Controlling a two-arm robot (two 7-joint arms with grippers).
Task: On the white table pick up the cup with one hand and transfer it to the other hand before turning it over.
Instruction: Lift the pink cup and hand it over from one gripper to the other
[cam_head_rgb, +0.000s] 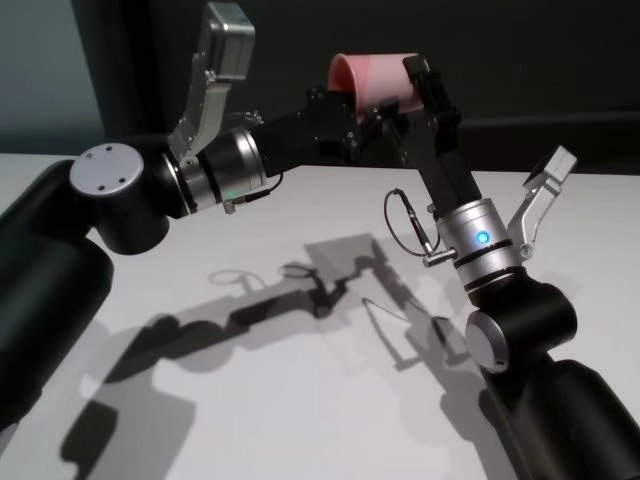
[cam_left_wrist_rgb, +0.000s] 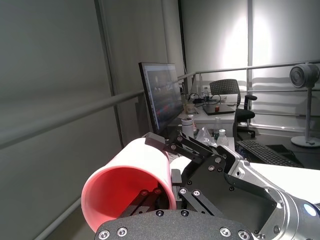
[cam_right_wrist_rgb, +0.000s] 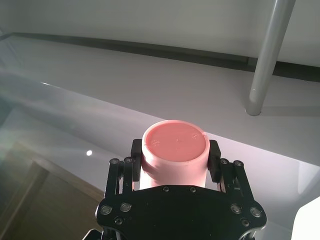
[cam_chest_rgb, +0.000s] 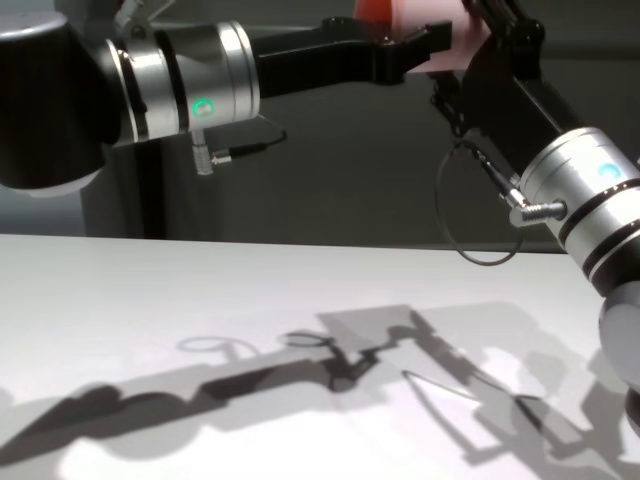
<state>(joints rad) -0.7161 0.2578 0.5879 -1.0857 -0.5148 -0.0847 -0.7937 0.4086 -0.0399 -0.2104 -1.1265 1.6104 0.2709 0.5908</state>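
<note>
Hanging high above the white table (cam_head_rgb: 300, 420), the cup (cam_head_rgb: 375, 80) is clamped by both the left gripper (cam_head_rgb: 365, 110) and right gripper (cam_head_rgb: 420, 85), so it stays supported mid-handover.

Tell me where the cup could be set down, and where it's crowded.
The white table lies bare between the two forearms, crossed only by their shadows. It's crowded up in the air: the left hand and right hand both grip the cup there.

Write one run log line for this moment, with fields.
stage: handover | cup: above table | left gripper: shut on cup | right gripper: shut on cup
</note>
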